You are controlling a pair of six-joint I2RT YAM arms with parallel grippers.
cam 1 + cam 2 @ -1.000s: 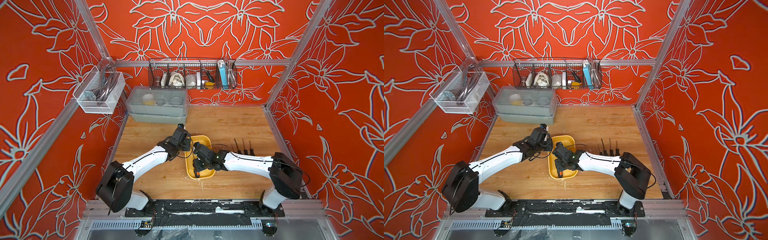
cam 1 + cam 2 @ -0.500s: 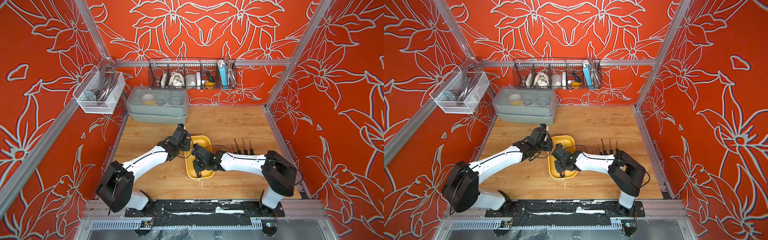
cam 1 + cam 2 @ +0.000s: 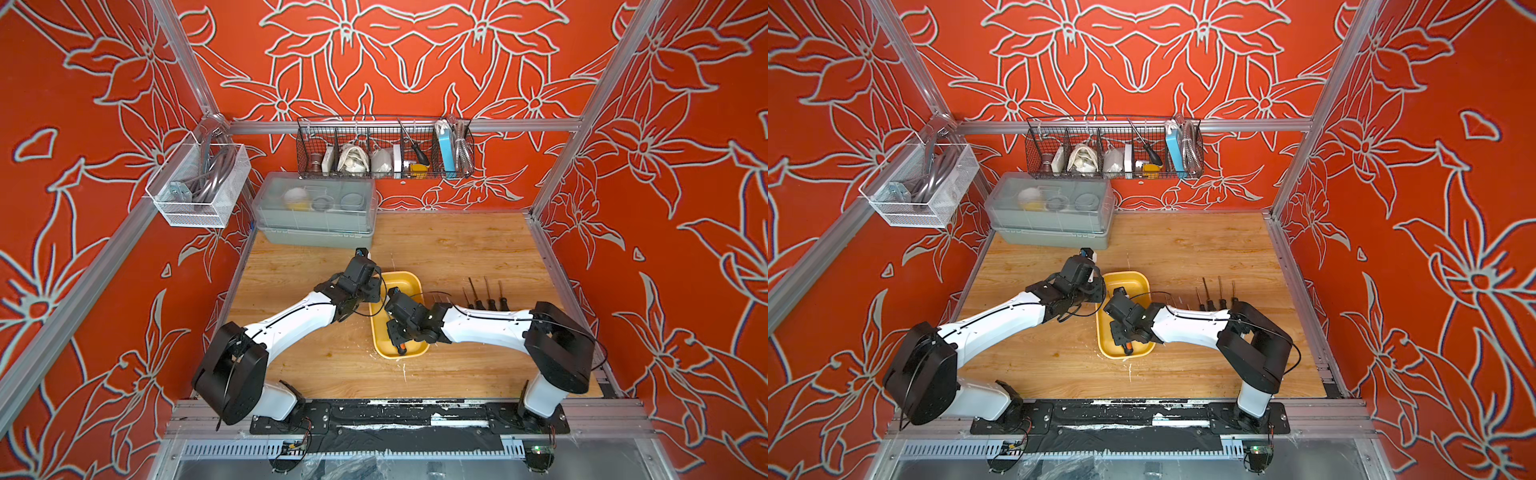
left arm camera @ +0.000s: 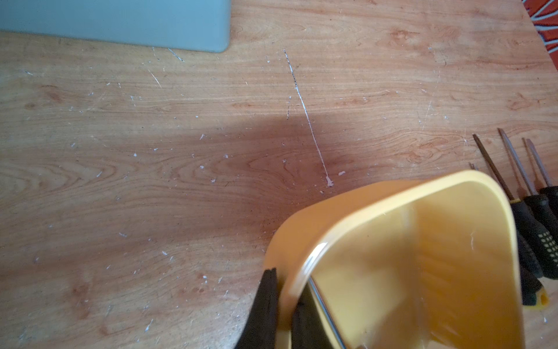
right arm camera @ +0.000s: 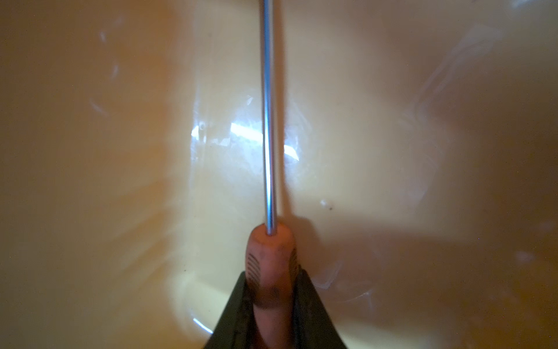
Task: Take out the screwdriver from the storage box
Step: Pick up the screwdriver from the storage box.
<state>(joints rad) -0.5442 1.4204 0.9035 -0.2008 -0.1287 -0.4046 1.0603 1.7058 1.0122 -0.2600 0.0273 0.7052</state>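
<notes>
— Orange handle, bare steel shaft: where is the screwdriver (image 5: 268, 169) lying?
— It is lying lengthwise on the floor of the storage box (image 3: 406, 286), handle toward the end facing the bench's (image 3: 457, 249) front edge. The box is sitting about mid-bench, slightly nearer that edge.
— Who is holding what?
— The right gripper (image 5: 271, 273) is pressing its fingers against both sides of the handle. The left gripper (image 4: 285, 287) is pinching the box's left rim, one finger inside, one outside.
— How will it be handling?
— Light and stiff, I am guessing. The shaft is looking thin and slick, so the ribbed handle is offering the surer hold, though a grip that far back may be letting the tip droop against the smooth plastic wall.
</notes>
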